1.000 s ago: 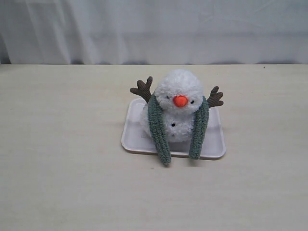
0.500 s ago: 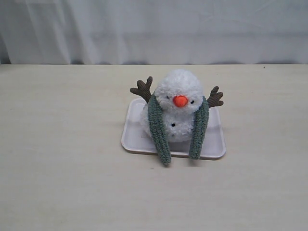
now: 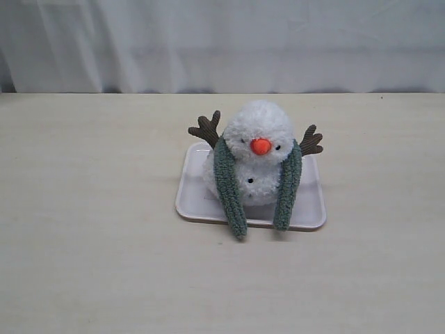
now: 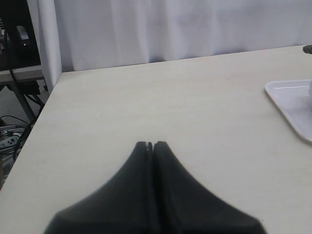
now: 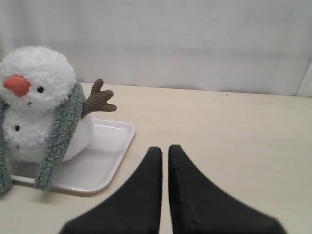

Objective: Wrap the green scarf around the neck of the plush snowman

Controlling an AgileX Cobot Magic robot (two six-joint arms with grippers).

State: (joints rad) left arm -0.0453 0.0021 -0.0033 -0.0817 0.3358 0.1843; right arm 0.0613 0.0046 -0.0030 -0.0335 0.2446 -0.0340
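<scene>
Both left gripper (image 4: 150, 145) and right gripper (image 5: 165, 148) are clenched empty, ribbed green scarf (image 3: 229, 188) draping the fluffy snowman (image 3: 259, 125).

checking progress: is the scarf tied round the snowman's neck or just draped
Just draped. The green scarf hangs on the plush snowman, both ends falling down its front, apart and uncrossed.

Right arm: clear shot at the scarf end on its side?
Probably yes. The right gripper, shut, faces the green scarf strand hanging down the plush snowman on its side. Only bare table and the low tray rim lie between. It would have to open first.
</scene>
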